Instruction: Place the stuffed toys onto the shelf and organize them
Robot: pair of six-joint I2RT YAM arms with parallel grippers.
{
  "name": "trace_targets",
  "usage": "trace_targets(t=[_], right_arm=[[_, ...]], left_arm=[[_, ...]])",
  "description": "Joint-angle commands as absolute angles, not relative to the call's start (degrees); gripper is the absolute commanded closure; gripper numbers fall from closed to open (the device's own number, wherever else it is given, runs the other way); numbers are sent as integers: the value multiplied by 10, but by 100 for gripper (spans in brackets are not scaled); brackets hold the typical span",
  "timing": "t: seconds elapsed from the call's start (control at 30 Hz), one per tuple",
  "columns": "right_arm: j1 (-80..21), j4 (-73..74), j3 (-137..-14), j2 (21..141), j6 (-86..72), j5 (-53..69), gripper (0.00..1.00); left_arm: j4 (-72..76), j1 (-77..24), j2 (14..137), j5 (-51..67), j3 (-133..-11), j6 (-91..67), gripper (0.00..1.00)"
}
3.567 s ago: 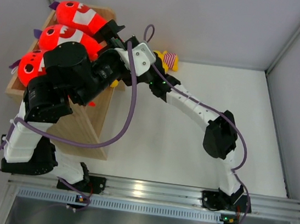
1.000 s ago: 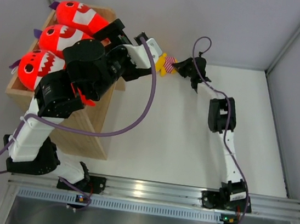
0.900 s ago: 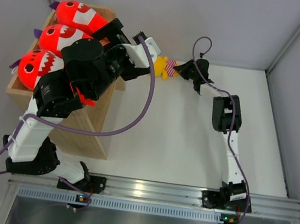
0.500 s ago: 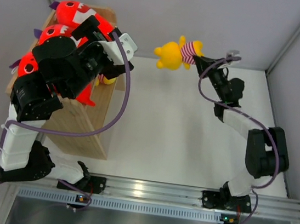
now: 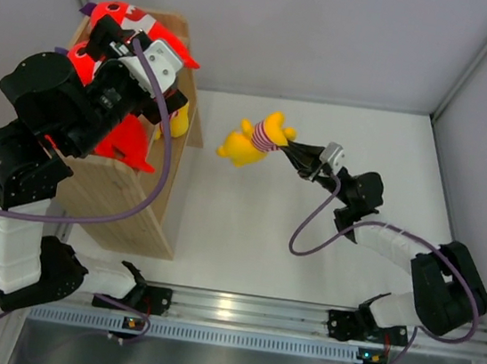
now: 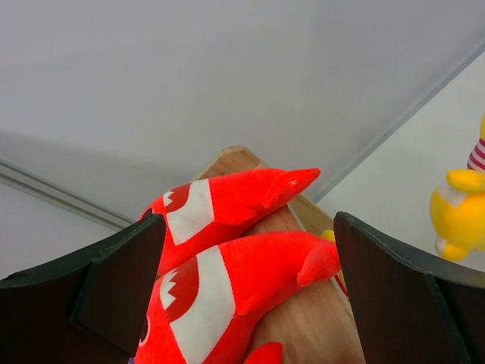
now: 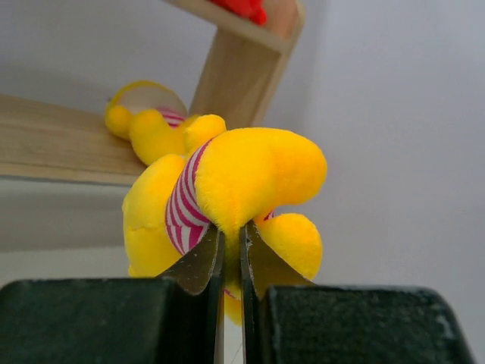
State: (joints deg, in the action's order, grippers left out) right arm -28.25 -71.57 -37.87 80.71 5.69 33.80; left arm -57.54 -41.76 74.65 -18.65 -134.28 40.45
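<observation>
Basically sharks [image 6: 227, 205] plus one yellow toy [image 5: 178, 122] sat shelved; right end effector [image 7: 231, 241] pinched the last yellow toy [image 7: 254, 174], left end effector [image 6: 250, 284] gaped.

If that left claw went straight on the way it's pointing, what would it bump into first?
Most likely the nearer red shark on the shelf: it sits squarely between the fingers of the open left gripper, with a second shark behind it. Depth is unclear.
</observation>
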Motion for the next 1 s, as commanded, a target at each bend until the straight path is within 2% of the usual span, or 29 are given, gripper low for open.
trace_targets(t=[0.0, 0.23, 0.5, 0.73, 0.97], right_arm=[[-316, -981, -378, 737, 149, 379, 100], [-410, -981, -386, 737, 174, 401, 100], [-483, -981, -479, 834, 211, 394, 100], [-511, -981, -551, 891, 222, 382, 100], [-555, -981, -618, 996, 203, 393, 100]], left_arm=[[-578, -403, 749, -162, -1360, 389, 2], [-590, -399, 757, -142, -1360, 384, 1], [-610, -399, 753, -86, -1345, 374, 2], [-611, -400, 741, -84, -1334, 374, 2], [-611, -399, 735, -86, -1336, 376, 2]])
